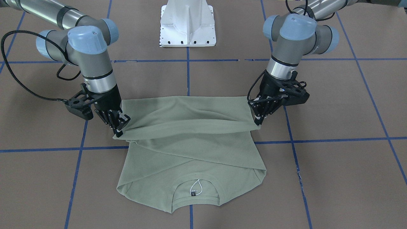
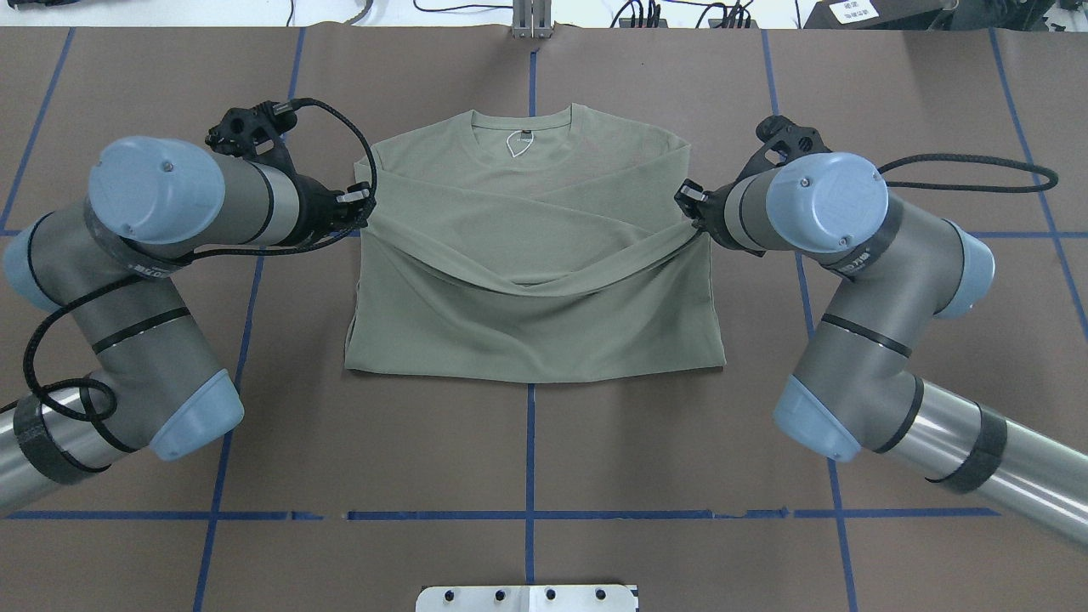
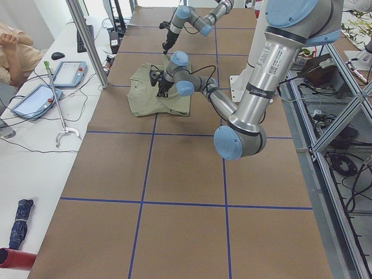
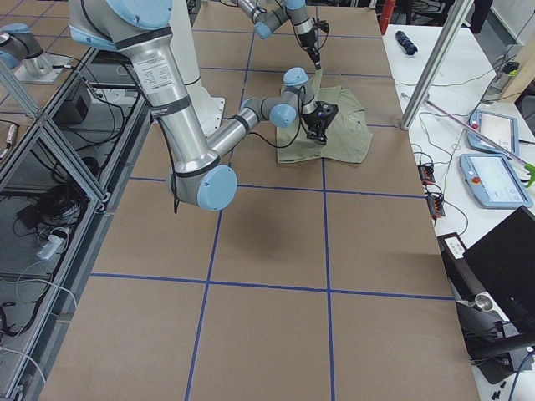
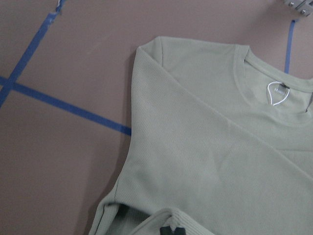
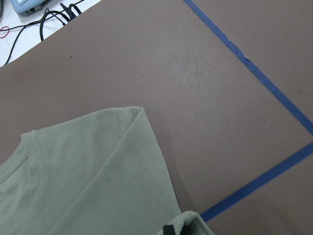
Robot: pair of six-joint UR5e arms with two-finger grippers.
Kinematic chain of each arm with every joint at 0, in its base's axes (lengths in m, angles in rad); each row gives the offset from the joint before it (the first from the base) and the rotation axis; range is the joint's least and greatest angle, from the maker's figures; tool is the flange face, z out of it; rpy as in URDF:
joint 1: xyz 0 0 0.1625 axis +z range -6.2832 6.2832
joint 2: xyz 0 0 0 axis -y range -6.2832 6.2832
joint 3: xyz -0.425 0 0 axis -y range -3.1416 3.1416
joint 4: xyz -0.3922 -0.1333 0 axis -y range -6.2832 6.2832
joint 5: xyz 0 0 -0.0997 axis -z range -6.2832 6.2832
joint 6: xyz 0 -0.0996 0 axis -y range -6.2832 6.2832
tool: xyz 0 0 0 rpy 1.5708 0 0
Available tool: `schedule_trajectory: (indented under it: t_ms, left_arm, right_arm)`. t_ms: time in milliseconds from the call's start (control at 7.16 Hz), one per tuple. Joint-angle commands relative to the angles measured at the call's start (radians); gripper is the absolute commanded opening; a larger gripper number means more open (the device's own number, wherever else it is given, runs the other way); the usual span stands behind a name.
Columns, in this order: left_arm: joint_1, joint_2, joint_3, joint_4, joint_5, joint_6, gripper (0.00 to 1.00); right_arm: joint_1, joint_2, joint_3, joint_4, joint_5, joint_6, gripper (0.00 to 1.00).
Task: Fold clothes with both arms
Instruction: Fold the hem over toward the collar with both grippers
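Note:
The pale sage-green shirt point(image 1: 190, 159) lies front up on the brown table, collar and black neck label point(image 2: 527, 134) on the far side from the robot, sleeves folded across the chest. My left gripper point(image 1: 259, 120) is shut on one hem corner and my right gripper point(image 1: 120, 127) is shut on the other. They hold the hem edge raised over the middle of the shirt point(image 2: 535, 280), so the lower half is doubled over. In the overhead view the left gripper point(image 2: 361, 201) and right gripper point(image 2: 690, 202) flank the shirt. The left wrist view shows the collar point(image 5: 274, 81), and the right wrist view a shoulder point(image 6: 132, 117).
The white pedestal base point(image 1: 187, 25) stands behind the shirt on the robot's side. Blue tape lines point(image 2: 530, 442) cross the brown table. Beyond the far edge are a metal post point(image 3: 87, 40), tablets point(image 3: 67, 72) and a seated person point(image 3: 14, 49).

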Motion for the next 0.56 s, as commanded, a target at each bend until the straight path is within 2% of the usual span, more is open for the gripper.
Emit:
schedule_trajectory:
  t_ms: [0, 279, 419]
  left_arm:
    - [-0.059, -0.008, 0.088, -0.082, 0.0, 0.055, 0.0]
    - [-0.068, -0.049, 0.183, -0.142, 0.002, 0.059, 0.0]
    - [-0.07, -0.071, 0.231, -0.172, 0.03, 0.059, 0.0]
  right_arm:
    - [0.042, 0.075, -0.113, 0.004, 0.014, -0.016, 0.0]
    - [0.044, 0.14, -0.223, 0.009, 0.011, -0.025, 0.0]
    - [0.049, 0.147, -0.248, 0.009, 0.01, -0.041, 0.0]
